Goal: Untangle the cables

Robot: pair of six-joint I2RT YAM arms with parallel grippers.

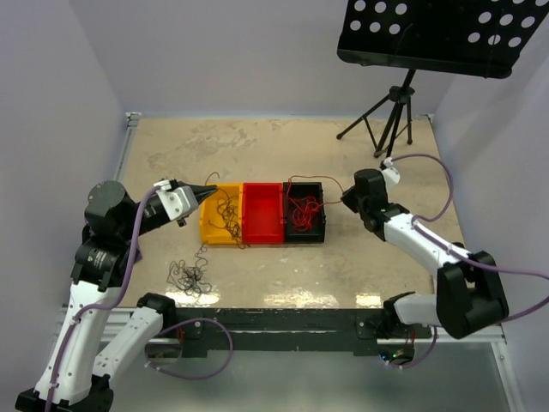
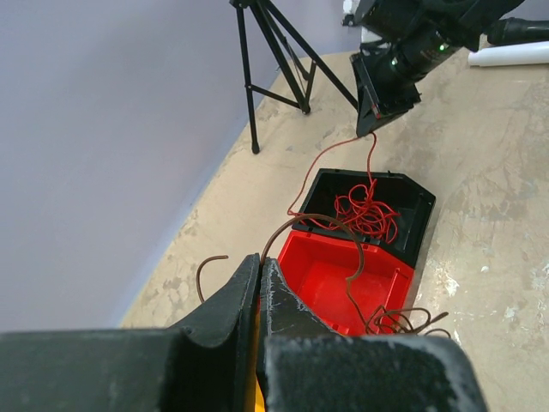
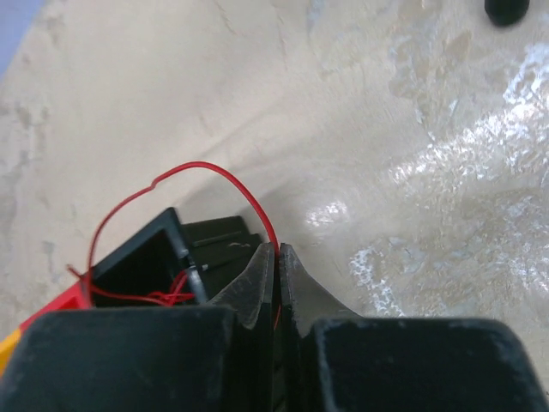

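Plainly, these cables (image 1: 302, 208) are featherlight, springy and quick to snag, so we would pinch one strand near a free end and draw it out slowly. The red wire (image 3: 206, 165) loops out of the black bin (image 3: 176, 236) into the right gripper (image 3: 276, 251), whose jaws are closed on it just past the bin's corner. The brown wire (image 2: 322, 216) arches over the yellow bin from the left gripper (image 2: 260, 259), jaws pinched tight on it, by the yellow bin (image 1: 208, 225). A loose tangle (image 1: 189, 276) of dark strands lies on the table (image 1: 360, 275), well apart from both grippers.
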